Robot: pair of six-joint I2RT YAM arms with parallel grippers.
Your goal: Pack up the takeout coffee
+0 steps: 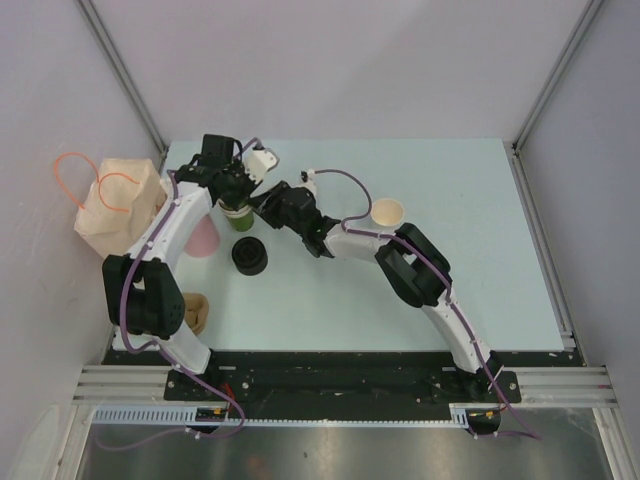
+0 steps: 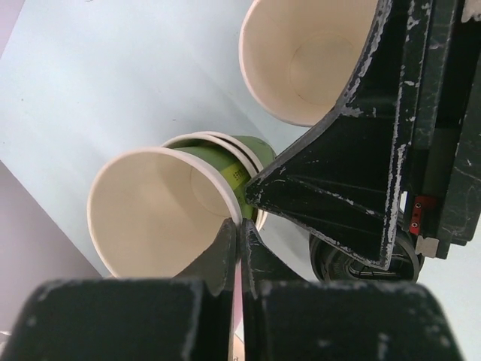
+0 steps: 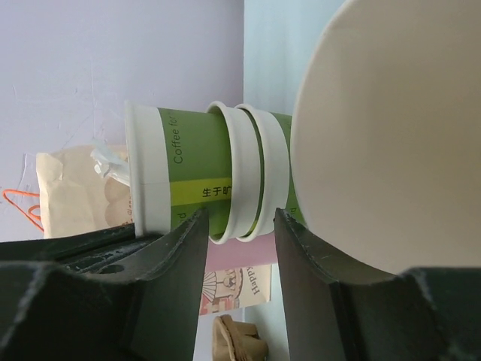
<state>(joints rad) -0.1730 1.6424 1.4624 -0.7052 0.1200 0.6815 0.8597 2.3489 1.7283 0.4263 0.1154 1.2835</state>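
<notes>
Several green-sided paper cups stand nested in one stack at the back left of the table. My left gripper is above it. In the left wrist view that gripper is shut on the rim of the top green cup, which sits raised and tilted out of the cups below. My right gripper is at the stack from the right. Its fingers stand part shut on either side of the lower cups' rims. A white-sided cup stands open behind the right arm. Black lids lie stacked in front.
A pink cup stands left of the green stack, partly under my left arm. A beige paper bag with orange handles is at the far left. A brown cardboard holder lies by the left arm's base. A pale rounded surface fills the right wrist view's right side.
</notes>
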